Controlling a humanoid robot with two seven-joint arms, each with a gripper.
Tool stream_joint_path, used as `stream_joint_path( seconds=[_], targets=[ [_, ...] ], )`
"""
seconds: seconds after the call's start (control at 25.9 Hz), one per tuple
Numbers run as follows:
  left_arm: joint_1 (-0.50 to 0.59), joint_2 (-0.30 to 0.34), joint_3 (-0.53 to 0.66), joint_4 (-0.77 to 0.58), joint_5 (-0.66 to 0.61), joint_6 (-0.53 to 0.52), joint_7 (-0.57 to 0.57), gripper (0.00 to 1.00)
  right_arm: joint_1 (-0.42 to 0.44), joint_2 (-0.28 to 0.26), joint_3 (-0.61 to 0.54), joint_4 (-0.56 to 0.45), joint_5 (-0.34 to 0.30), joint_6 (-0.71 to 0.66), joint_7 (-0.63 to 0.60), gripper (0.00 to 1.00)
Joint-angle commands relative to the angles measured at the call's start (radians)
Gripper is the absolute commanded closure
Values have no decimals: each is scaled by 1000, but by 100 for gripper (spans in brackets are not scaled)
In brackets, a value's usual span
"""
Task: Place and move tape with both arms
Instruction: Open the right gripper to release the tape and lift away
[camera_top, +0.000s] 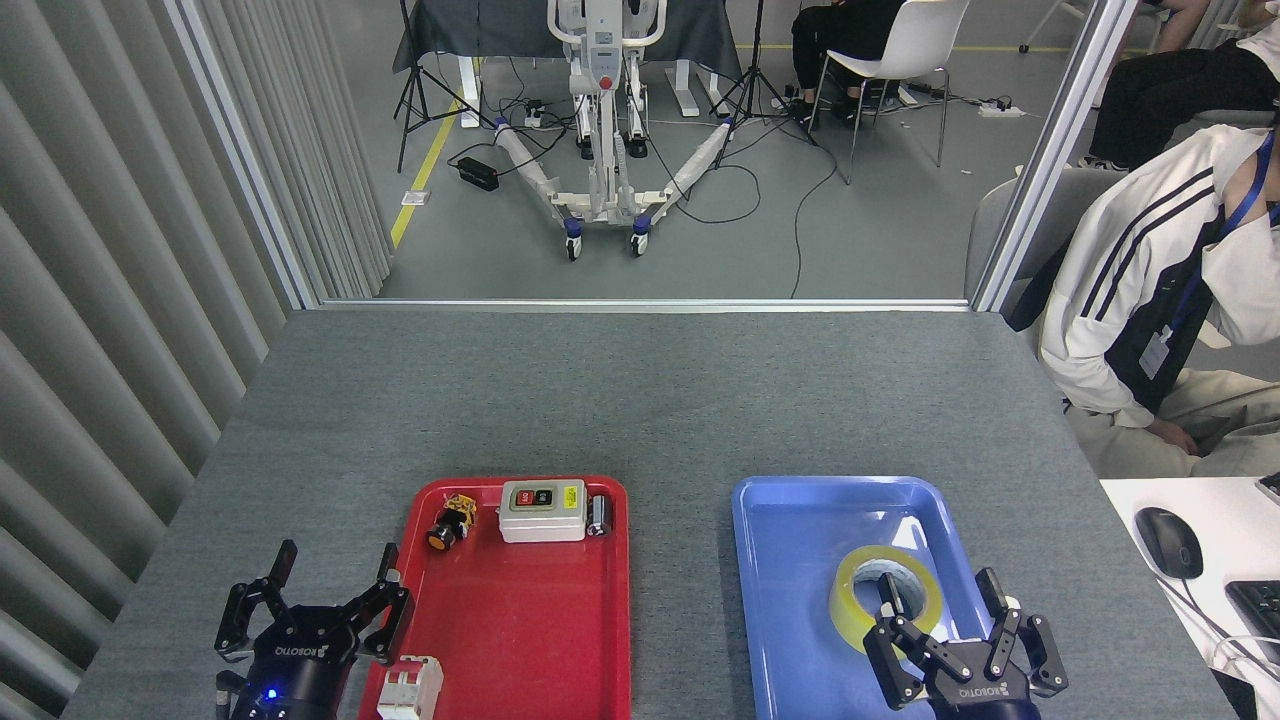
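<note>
At the lower left, the left gripper (322, 600) hovers over the grey table (640, 400) just beside the red tray (520, 640), its black fingers spread wide and holding nothing. The red tray carries a white breaker (410, 690) at its near left corner, and along its far edge a small yellow and black push button (450, 522), a white switch box (542, 510) and a small dark cylinder (600, 515). Further right, the blue tray (790, 580) holds the tape (885, 598), which lies flat near the tray's right rim. The right gripper (945, 625) is at the roll's near side with fingers spread wide; one finger (888, 598) reaches into the core hole, the others stand outside the roll. At the far right a seated person (1150, 300) in a white striped jacket sits beside a desk with a mouse (1168, 542).
</note>
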Motion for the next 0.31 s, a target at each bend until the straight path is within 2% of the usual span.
stream_joint_path(
  seconds=[0.0, 0.27],
  targets=[
    [12, -1, 13, -4, 0, 0, 0, 0, -1, 5, 1, 12, 0, -2, 0, 0],
    [12, -1, 14, -22, 0, -1, 0, 0, -4, 2, 1, 14, 0, -3, 0, 0]
  ],
)
